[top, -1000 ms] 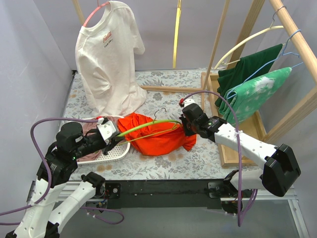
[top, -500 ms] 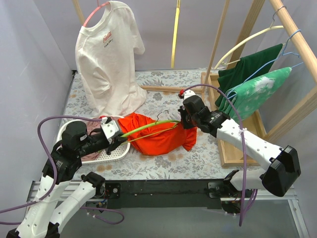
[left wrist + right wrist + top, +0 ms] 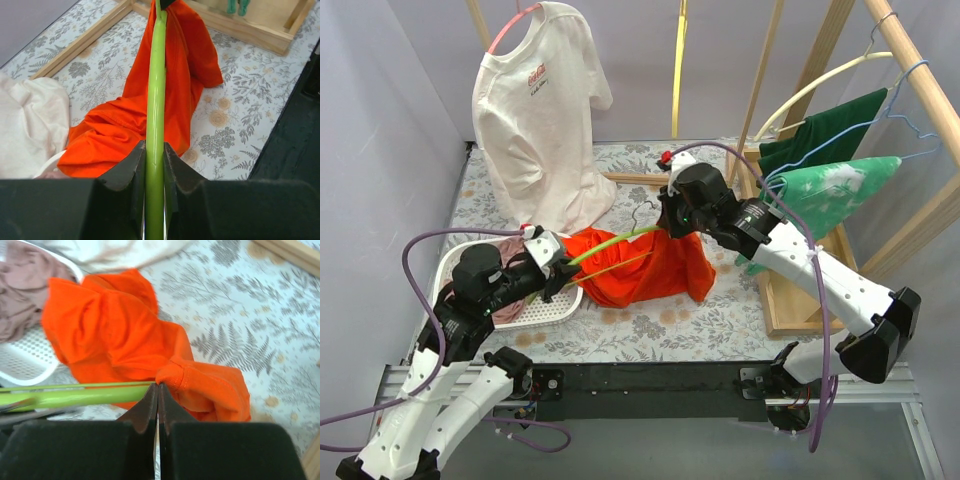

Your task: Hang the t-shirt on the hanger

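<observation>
At the near edge, the left gripper [image 3: 154,152] is clenched on the lime-green hanger [image 3: 156,75], its jaws squeezed against both sides of the thin plastic bar, which runs straight away from it. Just beside that gripper sits a white basket [image 3: 560,303] with a dusty pink-brown garment [image 3: 503,303] in it. Beyond the basket, the orange-red t-shirt [image 3: 642,272] lies crumpled on the floral tablecloth [image 3: 650,330], its near end spread flat and touching the basket's rim, its far end raised off the cloth. The hanger's bar passes over the top of the t-shirt along its length; the wire hook shows above the far end. There the right gripper [image 3: 665,224] has its jaws pressed fully together on a rolled edge of the t-shirt, right at the hanger's far tip, and the cloth drapes down from that pinch. Whether any part of the hanger is yet inside the shirt cannot be told. As a judgement, the task is in its early middle: both things are in hand and brought together, but the shoulders are not yet seated on the hanger, so threading and settling remain. Farther back, a white t-shirt with a small red logo [image 3: 535,130] hangs on a pink hanger [image 3: 510,28], and green garments [image 3: 825,185] hang on the wooden rack [image 3: 910,70] at the right.
</observation>
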### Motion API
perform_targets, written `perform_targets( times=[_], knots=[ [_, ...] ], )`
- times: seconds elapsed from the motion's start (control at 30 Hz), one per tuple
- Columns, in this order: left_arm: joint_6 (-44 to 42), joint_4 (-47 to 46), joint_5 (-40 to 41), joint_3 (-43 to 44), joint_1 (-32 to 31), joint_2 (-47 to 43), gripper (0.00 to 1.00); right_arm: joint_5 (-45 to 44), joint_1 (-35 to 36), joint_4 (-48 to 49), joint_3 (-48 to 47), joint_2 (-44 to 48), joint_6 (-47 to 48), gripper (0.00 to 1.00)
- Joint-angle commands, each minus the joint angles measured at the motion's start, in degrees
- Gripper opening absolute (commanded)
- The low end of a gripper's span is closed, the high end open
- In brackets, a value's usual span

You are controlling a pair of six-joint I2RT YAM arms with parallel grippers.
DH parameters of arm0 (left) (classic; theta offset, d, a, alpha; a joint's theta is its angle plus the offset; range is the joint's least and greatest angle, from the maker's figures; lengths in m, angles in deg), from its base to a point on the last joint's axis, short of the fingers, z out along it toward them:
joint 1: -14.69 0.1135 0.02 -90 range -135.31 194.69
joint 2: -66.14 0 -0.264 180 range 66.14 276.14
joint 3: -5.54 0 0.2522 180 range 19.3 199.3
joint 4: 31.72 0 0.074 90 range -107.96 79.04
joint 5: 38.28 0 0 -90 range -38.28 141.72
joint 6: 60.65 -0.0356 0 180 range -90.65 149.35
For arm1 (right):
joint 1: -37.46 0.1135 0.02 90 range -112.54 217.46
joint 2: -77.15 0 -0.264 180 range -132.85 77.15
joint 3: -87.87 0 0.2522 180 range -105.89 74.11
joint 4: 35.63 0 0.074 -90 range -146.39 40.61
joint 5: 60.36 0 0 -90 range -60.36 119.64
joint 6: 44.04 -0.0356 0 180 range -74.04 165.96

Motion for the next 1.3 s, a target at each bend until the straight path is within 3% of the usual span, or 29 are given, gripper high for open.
perform_targets(
  times=[0.0,0.2,0.43,0.67,0.8,0.93,1.27],
  knots=[
    [3.9,-6.1,10.3,1.8,-0.1,0.8,0.00,-0.5,5.6,-0.5,-10.4,-2.4,2.0,0.01],
    [2.4,-5.7,17.4,3.7,-0.1,-3.3,0.00,-7.2,3.9,-2.6,-8.2,-2.6,3.1,0.01],
    [5.7,-8.0,8.7,1.1,-0.1,-4.8,0.00,-0.2,2.7,-2.3,-10.4,-3.2,3.2,0.01],
    [13.7,-17.5,2.2,-7.2,-0.1,-6.5,0.00,-3.5,14.7,-3.7,-21.1,-7.3,4.2,0.01],
    [21.3,-25.7,3.1,-11.6,-0.1,-7.5,0.00,-5.9,17.7,-4.7,-24.2,-8.1,4.7,0.01],
    [30.3,-33.4,6.3,-16.5,-0.1,-10.5,0.00,-9.1,17.8,-3.4,-18.7,-6.2,4.9,0.01],
    [36.9,-42.3,5.2,-26.9,-0.1,-16.1,0.00,-12.5,13.3,1.7,4.1,5.9,-0.8,0.04]
  ],
)
